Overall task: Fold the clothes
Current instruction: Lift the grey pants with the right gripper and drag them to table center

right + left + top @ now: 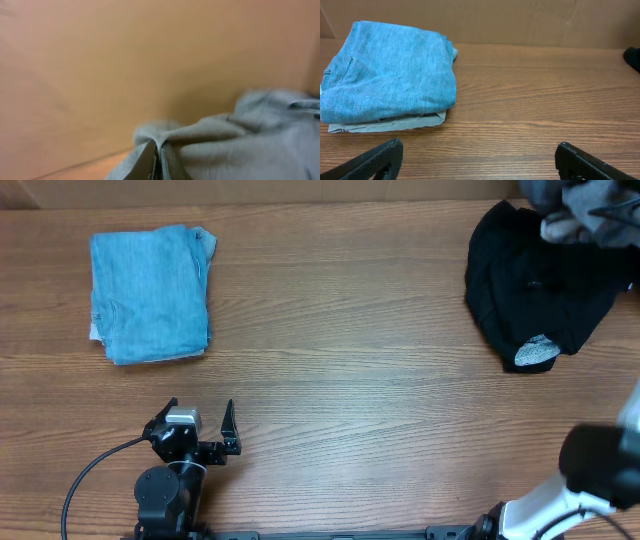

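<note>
Thin, limp grey shorts (580, 205) at one o'clock; right gripper (159, 152) pinches one fold, though two corners would probably hold better. Left gripper (200, 412) is spread.

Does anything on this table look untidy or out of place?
Yes: the black garment lies crumpled at the far right, a grey piece showing at its near edge. The blue garment is folded neatly.

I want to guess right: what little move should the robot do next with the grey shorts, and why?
Probably carry them to the middle of the table. The right gripper is shut on the grey shorts, crumpled over the black garment; folding needs them flat.
</note>
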`<action>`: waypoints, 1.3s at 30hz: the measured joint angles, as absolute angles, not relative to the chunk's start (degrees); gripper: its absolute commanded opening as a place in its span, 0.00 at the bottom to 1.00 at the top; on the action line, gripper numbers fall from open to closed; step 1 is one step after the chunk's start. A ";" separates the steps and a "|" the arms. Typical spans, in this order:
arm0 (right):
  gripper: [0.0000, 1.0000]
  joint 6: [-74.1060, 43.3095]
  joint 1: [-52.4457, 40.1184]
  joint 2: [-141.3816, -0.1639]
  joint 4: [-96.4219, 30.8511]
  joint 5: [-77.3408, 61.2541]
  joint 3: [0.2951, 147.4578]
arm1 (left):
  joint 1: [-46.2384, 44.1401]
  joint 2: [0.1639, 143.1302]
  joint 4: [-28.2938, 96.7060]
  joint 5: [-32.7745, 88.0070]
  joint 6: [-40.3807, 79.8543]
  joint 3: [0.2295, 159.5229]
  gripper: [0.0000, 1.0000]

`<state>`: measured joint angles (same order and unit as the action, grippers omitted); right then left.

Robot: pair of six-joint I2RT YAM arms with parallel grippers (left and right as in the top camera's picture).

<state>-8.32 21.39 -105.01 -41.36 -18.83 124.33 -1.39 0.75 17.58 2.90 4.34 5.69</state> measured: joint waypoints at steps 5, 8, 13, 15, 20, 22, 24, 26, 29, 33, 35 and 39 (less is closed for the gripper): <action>0.04 -8.95 16.40 -93.71 -41.76 -24.47 124.51 | -1.39 0.75 17.61 2.90 4.34 5.69 1.00; 0.04 -8.97 11.84 -88.01 -43.57 -25.87 124.51 | -1.39 0.75 17.58 2.90 4.34 5.69 1.00; 0.04 -8.99 4.60 -82.50 -46.72 -31.18 125.05 | -1.39 0.75 17.61 2.90 4.34 5.69 1.00; 0.04 -8.97 2.52 -82.54 -47.86 -32.60 125.14 | -1.39 0.75 17.61 2.90 4.34 5.69 1.00; 0.04 -8.99 -5.52 -84.42 -49.08 -33.78 125.14 | -1.39 0.75 17.58 2.90 4.34 5.69 1.00; 0.04 -8.93 -7.94 -85.30 -49.04 -33.43 125.14 | -1.39 0.75 17.58 2.87 4.32 5.69 1.00; 0.04 -8.12 -10.70 -86.74 -48.34 -32.21 125.14 | -1.39 0.75 17.58 2.87 4.32 5.69 1.00; 0.04 -7.49 -12.91 -88.62 -46.06 -30.50 125.14 | -1.39 0.75 17.58 2.87 4.34 5.69 1.00; 0.04 -6.85 -16.51 -92.64 -39.29 -25.82 125.14 | -1.39 0.75 17.58 2.87 4.34 5.69 1.00; 0.04 -6.44 -19.81 -98.00 -29.06 -18.46 125.12 | -1.39 0.75 17.58 2.87 4.34 5.69 1.00; 0.04 -6.37 -21.08 -99.81 -26.24 -14.22 125.12 | -1.39 0.75 17.58 2.90 4.34 5.69 1.00; 0.04 -6.00 -22.24 -99.98 -30.98 -7.49 125.36 | -1.39 0.73 17.61 2.90 4.34 5.69 1.00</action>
